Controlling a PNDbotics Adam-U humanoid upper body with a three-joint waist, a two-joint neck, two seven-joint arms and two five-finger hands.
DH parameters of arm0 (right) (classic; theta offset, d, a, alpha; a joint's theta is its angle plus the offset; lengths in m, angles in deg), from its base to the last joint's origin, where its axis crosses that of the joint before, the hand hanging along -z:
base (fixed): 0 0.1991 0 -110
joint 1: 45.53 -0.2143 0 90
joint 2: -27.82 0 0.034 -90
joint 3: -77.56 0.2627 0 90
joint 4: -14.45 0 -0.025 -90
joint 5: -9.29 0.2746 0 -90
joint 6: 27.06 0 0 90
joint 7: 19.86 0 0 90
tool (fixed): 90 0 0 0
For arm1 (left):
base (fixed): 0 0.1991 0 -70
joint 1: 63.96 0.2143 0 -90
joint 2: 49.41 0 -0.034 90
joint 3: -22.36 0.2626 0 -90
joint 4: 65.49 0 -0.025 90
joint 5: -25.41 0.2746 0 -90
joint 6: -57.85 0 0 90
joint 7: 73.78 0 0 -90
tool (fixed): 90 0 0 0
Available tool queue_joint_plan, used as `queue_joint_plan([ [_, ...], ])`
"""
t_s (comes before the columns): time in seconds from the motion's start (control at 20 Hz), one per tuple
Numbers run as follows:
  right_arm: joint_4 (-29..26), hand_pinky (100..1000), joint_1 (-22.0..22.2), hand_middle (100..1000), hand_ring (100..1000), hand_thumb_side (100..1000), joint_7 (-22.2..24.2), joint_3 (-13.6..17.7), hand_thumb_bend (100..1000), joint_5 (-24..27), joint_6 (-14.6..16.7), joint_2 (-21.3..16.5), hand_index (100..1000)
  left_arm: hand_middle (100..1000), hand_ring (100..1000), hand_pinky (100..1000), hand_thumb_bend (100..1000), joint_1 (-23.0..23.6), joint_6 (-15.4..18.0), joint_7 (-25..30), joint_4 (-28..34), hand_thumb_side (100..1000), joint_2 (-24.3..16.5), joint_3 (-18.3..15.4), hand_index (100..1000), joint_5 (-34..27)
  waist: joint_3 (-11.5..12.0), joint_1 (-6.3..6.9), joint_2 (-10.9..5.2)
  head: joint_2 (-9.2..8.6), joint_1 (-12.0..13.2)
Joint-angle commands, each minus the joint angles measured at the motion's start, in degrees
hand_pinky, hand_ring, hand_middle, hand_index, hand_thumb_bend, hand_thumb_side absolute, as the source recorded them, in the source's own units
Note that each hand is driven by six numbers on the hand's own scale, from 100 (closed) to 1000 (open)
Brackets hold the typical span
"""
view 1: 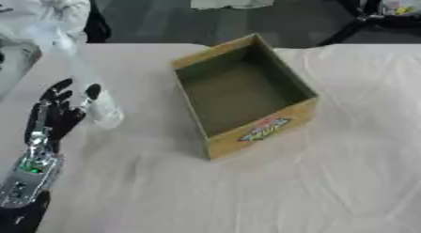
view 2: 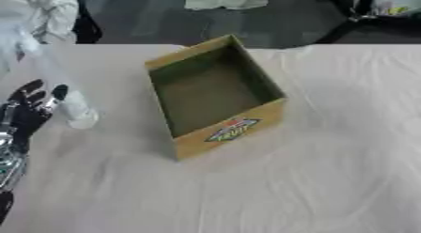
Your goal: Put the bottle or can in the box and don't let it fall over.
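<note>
My left hand (view 1: pixel 51 115) is at the 9 o'clock side of the bench (view 1: pixel 329 180), the arm coming in from the lower left corner. Its fingers (view 1: pixel 56 92) point up toward 1 o'clock and look a little bent, spread a little. Just beside them, on the 3 o'clock side, there is a pale, see-through bottle (view 1: pixel 100 110); it is blurred. It seems to lean, with its upper part going toward 11 o'clock and its lower end near my thumb. The thumb is at the bottle's side, and I cannot tell if it really touches. I do not see my fingers curled around the bottle.

The box (view 1: pixel 261 129) stands open in the middle of the bench, well apart from the bottle, at its 3 o'clock side. It is brown cardboard with a dark greenish inside, and it has a coloured label on the wall that faces me. The bottle is outside the box. A light cloth covers the bench, with some wrinkles on the 3 o'clock half.

My right hand shows in no view.
</note>
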Motion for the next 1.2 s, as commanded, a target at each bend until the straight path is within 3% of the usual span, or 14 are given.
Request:
queue_joint_plan([
  [0.05, -0.4, 869, -1.2, 782, 742, 730, 0.2, 0.3, 100, -0.6, 0.1, -1.2, 846, 894, 925, 968, 705, -1.3, 0.2, -0.3, 0.4, 502, -1.1, 0.0, 860, -0.4, -0.1, -0.1, -0.85, -0.94, 0.2],
  [1.2, 0.1, 871, -1.6, 782, 743, 739, 0.9, 0.2, 100, -1.0, 0.0, -0.7, 846, 841, 883, 943, 705, -5.9, 1.1, -3.2, -1.7, 490, -0.6, 0.2, 821, -1.5, -0.6, -0.22, 0.15, -1.57, 0.6],
])
